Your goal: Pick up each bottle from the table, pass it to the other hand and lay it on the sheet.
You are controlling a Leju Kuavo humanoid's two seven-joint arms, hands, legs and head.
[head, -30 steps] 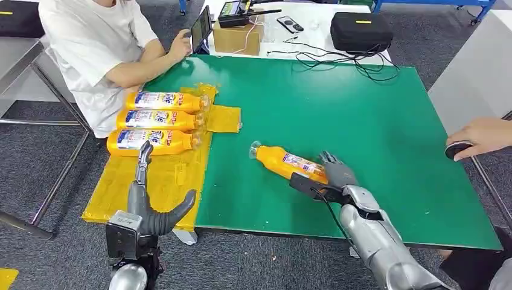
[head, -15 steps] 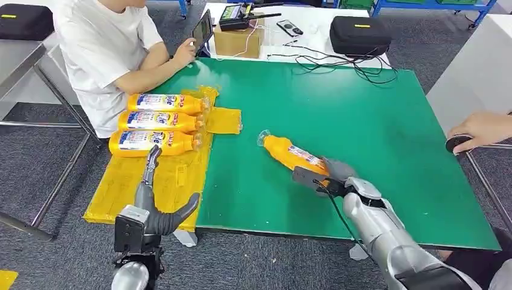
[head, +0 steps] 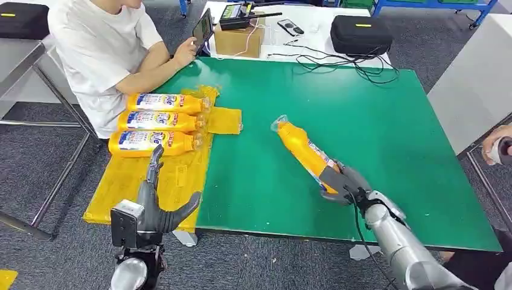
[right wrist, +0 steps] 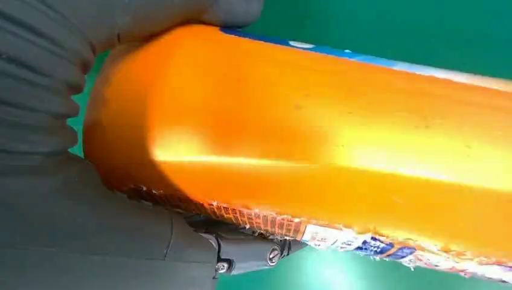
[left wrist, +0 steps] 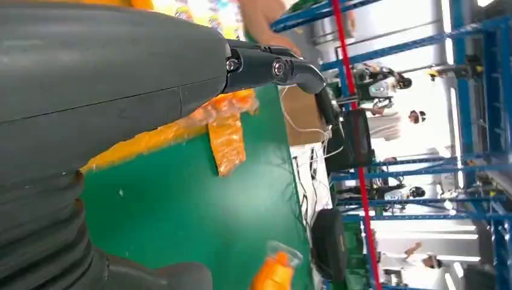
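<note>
R hand (head: 340, 181) grips base of orange bottle (head: 305, 154) over green table (head: 374, 121), capped neck pointing away — contents not discernible. L hand (head: 158, 205) released, fingers apart, above near edge of yellow sheet (head: 127, 181). Three bottles (head: 158, 121) lie side by side at sheet's far end, labels up.

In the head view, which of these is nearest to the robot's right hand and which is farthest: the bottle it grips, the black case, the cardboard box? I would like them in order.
From the right hand:
1. Bottle, gripped at its base by this hand, mid-table.
2. Black case, far side, on the white table beyond the green mat.
3. Cardboard box, far side too, further toward the robot's left.
</note>
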